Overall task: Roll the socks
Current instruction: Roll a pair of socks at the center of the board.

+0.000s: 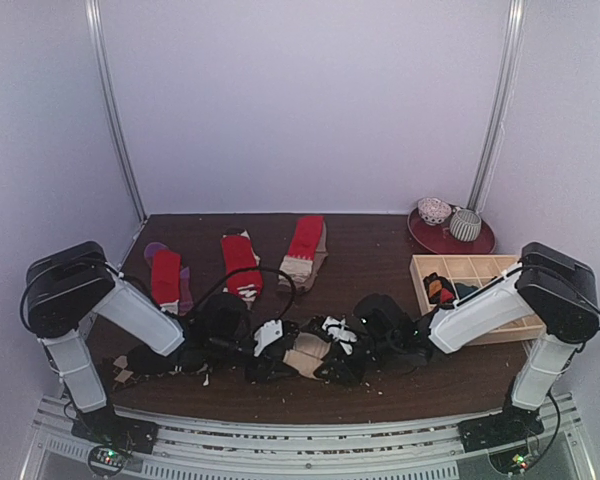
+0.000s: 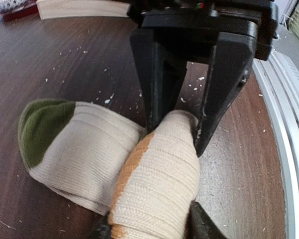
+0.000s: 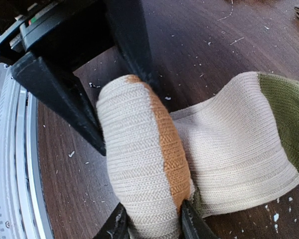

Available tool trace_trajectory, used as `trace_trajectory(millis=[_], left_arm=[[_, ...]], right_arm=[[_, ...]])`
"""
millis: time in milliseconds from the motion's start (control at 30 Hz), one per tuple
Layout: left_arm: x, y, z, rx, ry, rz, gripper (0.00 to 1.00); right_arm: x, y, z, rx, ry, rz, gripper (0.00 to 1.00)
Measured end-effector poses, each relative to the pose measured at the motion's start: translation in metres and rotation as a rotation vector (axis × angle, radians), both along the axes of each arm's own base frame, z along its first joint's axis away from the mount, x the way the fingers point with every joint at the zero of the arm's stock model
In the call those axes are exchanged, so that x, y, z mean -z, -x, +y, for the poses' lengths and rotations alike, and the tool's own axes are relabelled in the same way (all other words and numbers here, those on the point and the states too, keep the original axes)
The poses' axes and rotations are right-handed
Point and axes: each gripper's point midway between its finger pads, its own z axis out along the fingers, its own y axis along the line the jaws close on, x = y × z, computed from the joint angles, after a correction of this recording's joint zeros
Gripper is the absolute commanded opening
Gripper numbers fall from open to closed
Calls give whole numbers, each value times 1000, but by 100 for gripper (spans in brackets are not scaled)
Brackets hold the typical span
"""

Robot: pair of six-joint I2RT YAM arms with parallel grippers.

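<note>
**Entry 1. Right fingers** (image 2: 219, 89): clamped on the wound end of the beige sock (image 3: 139, 164), one finger on each flank of the roll.

**Entry 2. Left fingers** (image 3: 65, 99): set on the same roll from the opposite end and pressed against both its sides. Judged a grip, so both pairs hold one bundle between them.

**Entry 3. Beige sock:** the part with the orange band (image 3: 169, 149) is wound into a fat roll between the fingers. The foot and green toe (image 2: 42, 127) lie flat on the tabletop (image 2: 65, 59), trailing out beyond the fingertips. Judged about half rolled, with the toe section left to wind in.

**Entry 4. Red socks** (image 1: 240, 262): three, flat and unrolled, well beyond the fingers on the far side of the tabletop. Not started.

**Entry 5. Wooden tray** (image 1: 465, 259): off to the right of the fingers, beside the right arm. A dark-and-red bundle (image 1: 439, 288) sits in a compartment at its left end. Whether that is a finished roll cannot be told.

**Entry 6. Black striped sock:** not made out among the dark arm parts.
</note>
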Motion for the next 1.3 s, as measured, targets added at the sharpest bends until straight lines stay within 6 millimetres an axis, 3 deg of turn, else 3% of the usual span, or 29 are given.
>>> trace_trajectory(millis=[100, 167, 200, 333, 433, 633, 767, 933, 1033, 1300], left_arm=[[4, 2, 0, 4, -7, 15, 22], [3, 2, -1, 8, -7, 21, 11], [3, 2, -1, 7, -8, 28, 0], [4, -1, -3, -11, -24, 74, 0], [7, -4, -5, -42, -39, 145, 0], [12, -5, -7, -100, -34, 317, 0], [15, -6, -4, -118, -15, 411, 0], [19, -4, -3, -103, 4, 492, 0], [19, -4, -3, -96, 11, 512, 0], [19, -1, -6, -77, 17, 543, 0]], right_arm=[[0, 0, 0, -1, 1, 3, 33], [1, -1, 1, -3, 5, 12, 33], [1, -1, 2, -5, 7, 15, 33], [0, -1, 2, -5, 16, 26, 34], [-1, -2, 1, 0, 25, 30, 49], [-12, -7, -9, 34, 68, -25, 55], [-37, -14, -25, 57, 56, -190, 64], [-69, -7, -31, -8, -27, -458, 66], [-64, -7, -22, -60, -10, -525, 66], [-26, -10, -3, -151, 72, -549, 60]])
